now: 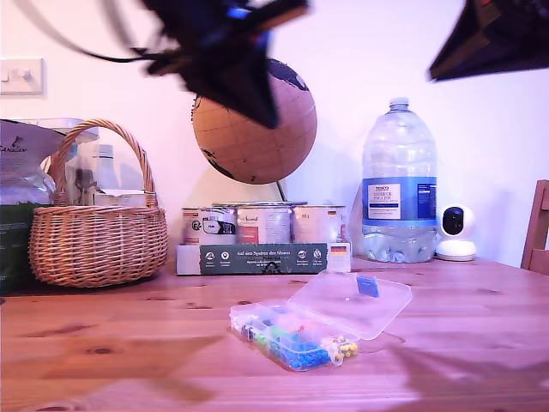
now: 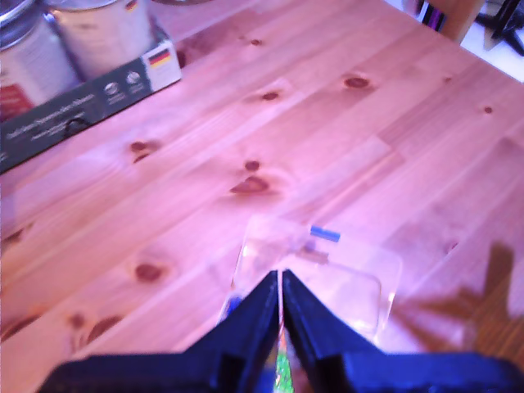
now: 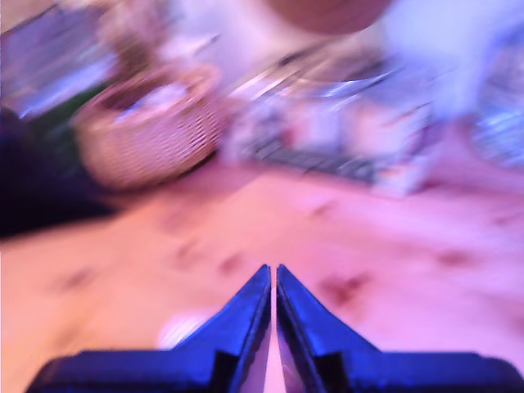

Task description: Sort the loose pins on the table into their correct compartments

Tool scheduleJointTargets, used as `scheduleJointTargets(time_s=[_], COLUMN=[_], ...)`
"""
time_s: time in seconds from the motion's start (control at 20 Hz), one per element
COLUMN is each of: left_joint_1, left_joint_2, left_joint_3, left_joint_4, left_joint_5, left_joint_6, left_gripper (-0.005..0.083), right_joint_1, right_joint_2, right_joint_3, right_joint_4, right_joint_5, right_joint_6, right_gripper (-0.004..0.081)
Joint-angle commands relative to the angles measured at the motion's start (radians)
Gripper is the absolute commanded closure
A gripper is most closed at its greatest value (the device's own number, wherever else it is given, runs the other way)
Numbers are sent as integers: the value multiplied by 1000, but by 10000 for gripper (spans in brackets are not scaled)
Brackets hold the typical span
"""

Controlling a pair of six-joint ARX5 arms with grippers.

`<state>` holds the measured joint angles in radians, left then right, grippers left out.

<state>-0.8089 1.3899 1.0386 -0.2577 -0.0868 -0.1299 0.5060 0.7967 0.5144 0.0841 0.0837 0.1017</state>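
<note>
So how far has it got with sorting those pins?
I cannot tell how much is done. The small clear plastic box lies open on the pine table with coloured pins inside, and I see no loose pins on the wood. My first gripper hangs shut above the box; my second gripper is shut too, with nothing seen in either.

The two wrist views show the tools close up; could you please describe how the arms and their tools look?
My first tool has two dark blue, wedge-shaped fingers tapering to a point, on a wider dark base. My second tool looks alike, in brighter blue, though that view is blurred. In the exterior view an arm shows as a blurred black shape with a blue patch and a thin dark cable; no markings are legible.
</note>
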Motion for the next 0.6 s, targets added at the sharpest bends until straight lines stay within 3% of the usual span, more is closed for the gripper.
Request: scheduleJointTargets(time_s=[0.0,0.25,0.55], left_joint_1=[25,122,234], left_joint_2=[-77,-311,-578], left_joint_3=[-115,-325,-531], left_joint_4=[81,216,293], left_joint_5=[8,23,29], left_joint_6=[4,4,4], left_gripper=[795,795,795], right_joint_1=[-52,-189,-188], right_joint_2=[3,-17,-188], right_joint_3=[-3,-65,-245], right_joint_4=[51,123,192], right_joint_5=[8,-8,-106], right_joint_6=[16,34,22], right_gripper=[783,783,783])
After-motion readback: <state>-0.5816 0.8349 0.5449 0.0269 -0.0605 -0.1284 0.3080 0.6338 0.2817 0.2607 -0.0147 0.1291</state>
